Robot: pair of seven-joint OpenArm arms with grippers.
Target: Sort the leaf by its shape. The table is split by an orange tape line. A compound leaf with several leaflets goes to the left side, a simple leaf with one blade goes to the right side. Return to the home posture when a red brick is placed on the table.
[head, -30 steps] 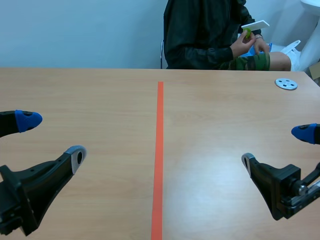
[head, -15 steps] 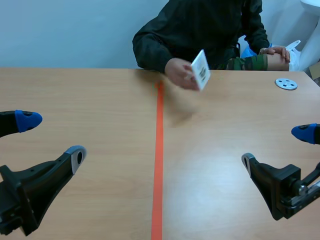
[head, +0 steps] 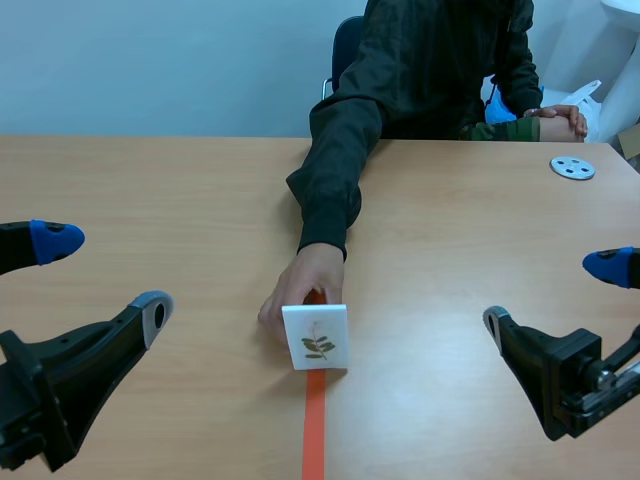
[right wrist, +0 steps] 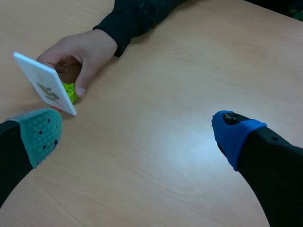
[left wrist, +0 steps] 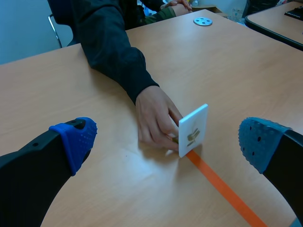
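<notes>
While a person's hand (head: 297,285) holds a white leaf card (head: 315,337) upright on the orange tape line (head: 315,440), low in the frame's middle, my left gripper (head: 105,275) and right gripper (head: 552,293) sit wide open at the lower corners, well apart from the card's edges. The printed sprig shows several leaflets. A green piece (right wrist: 69,91), perhaps a stand, sits behind the card.

The leaf card (head: 316,337) stands on the tape line (head: 314,440) — a hand (head: 297,288) behind it.
</notes>
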